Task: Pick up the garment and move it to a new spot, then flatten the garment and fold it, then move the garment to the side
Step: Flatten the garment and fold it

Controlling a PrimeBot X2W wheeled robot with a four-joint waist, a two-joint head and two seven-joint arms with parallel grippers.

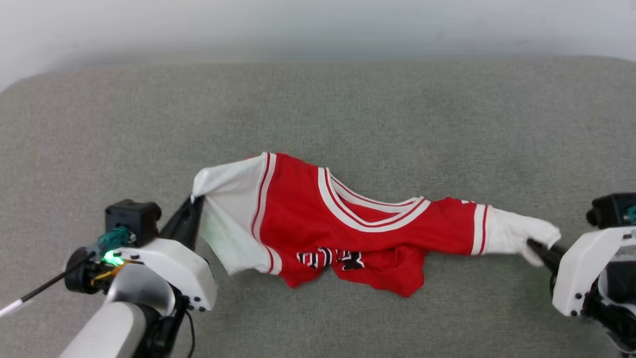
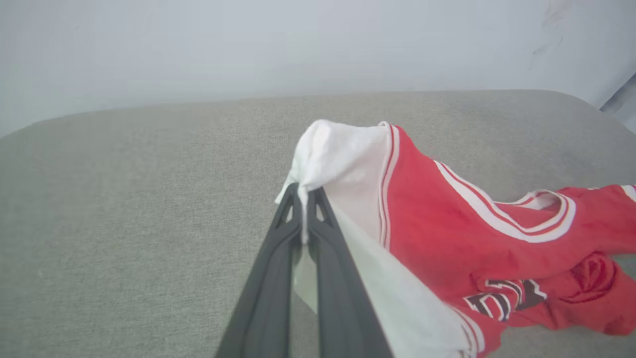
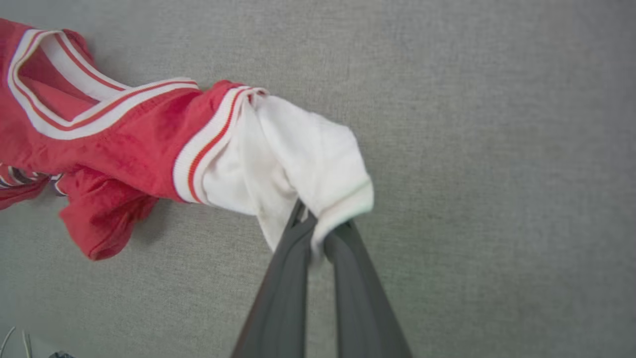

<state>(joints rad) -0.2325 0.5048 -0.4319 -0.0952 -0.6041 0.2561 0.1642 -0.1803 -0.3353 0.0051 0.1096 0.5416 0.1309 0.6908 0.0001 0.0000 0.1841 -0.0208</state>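
Garment (image 1: 308, 214): crumpled mid-way on the grey surface (image 1: 348, 99); long axis runs left to right between the arms; left hand (image 1: 197, 200) clamped on one white sleeve; right hand (image 1: 532, 244) clamped on the other; red body sags between, equally near both.

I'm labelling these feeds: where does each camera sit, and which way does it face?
Head view: on the head, looking forward and down at the garment stretched over the grey fabric surface; left gripper and right gripper at the lower corners.
Left wrist view: on the left wrist, looking along its fingers pinching one white sleeve.
Right wrist view: on the right wrist, looking along its fingers pinching the other sleeve.
Shared: both wrist views show the striped collar.
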